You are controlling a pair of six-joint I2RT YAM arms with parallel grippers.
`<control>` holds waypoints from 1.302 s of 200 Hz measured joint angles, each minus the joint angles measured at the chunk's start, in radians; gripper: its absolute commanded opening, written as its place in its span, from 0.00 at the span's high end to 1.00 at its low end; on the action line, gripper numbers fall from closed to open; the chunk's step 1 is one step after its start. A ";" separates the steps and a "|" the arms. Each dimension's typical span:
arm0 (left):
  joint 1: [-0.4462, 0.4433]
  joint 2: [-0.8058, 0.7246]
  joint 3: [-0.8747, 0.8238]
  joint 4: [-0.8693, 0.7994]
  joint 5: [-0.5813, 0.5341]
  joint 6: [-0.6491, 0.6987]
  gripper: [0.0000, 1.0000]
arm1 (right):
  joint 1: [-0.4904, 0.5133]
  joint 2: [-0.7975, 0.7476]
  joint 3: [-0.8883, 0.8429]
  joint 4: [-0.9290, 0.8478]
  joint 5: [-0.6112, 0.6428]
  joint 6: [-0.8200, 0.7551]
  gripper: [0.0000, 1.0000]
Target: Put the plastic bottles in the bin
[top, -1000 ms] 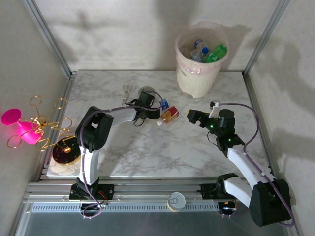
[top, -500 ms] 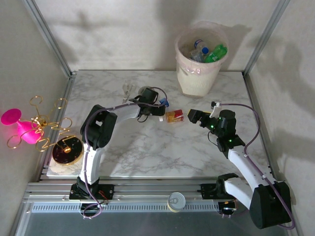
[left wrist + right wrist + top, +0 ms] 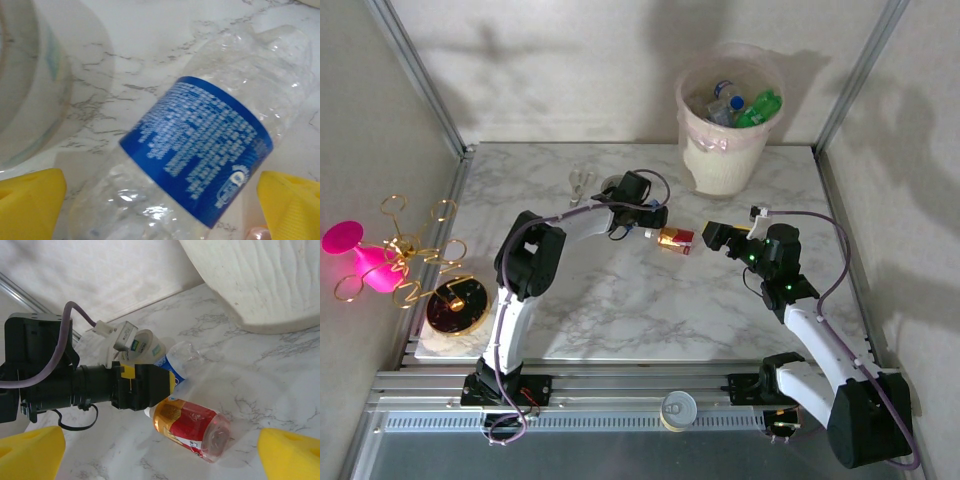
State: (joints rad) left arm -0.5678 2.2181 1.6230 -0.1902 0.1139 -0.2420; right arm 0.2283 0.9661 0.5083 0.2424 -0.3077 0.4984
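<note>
Back left of marble table (image 3: 620, 320): scissors (image 3: 579, 181), then grey tape roll (image 3: 612, 186), partly under the left arm's wrist

Centre: left gripper (image 3: 653, 217) low over the marble, jaws spread wide and astride a clear bottle with blue label (image 3: 200, 160). That bottle lies on its side on the table. Wrist view shows a yellow fingertip close on either side of it; contact not discernible

Just right of that, a little nearer: red-label bottle (image 3: 675, 240), on its side, very close to the blue one. Can't tell if they touch

Next right: right gripper (image 3: 713, 236), near the red-label bottle and facing it, jaws fully apart, nothing between them

Back right: bin (image 3: 720, 160), upright, bag-lined, holding a green bottle (image 3: 758, 108) and clear bottles (image 3: 725, 100)
</note>
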 measured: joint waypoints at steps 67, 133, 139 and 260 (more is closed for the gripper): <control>-0.026 0.035 0.043 -0.011 -0.021 0.004 0.06 | 0.000 -0.003 0.000 0.000 0.000 0.000 0.01; -0.029 0.084 0.075 -0.029 -0.069 0.005 0.40 | 0.000 -0.015 0.000 -0.019 0.000 -0.005 0.01; -0.031 0.084 0.075 -0.029 -0.070 0.005 0.43 | 0.000 -0.019 0.000 -0.021 0.000 -0.005 0.01; -0.098 -0.333 -0.335 0.234 -0.043 -0.019 0.52 | 0.011 0.023 -0.006 0.105 -0.122 0.066 0.01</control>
State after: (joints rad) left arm -0.6659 1.8851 1.2877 0.0441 0.0711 -0.2611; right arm 0.2394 0.9890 0.5026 0.3473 -0.4301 0.5648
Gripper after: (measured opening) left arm 0.530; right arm 0.988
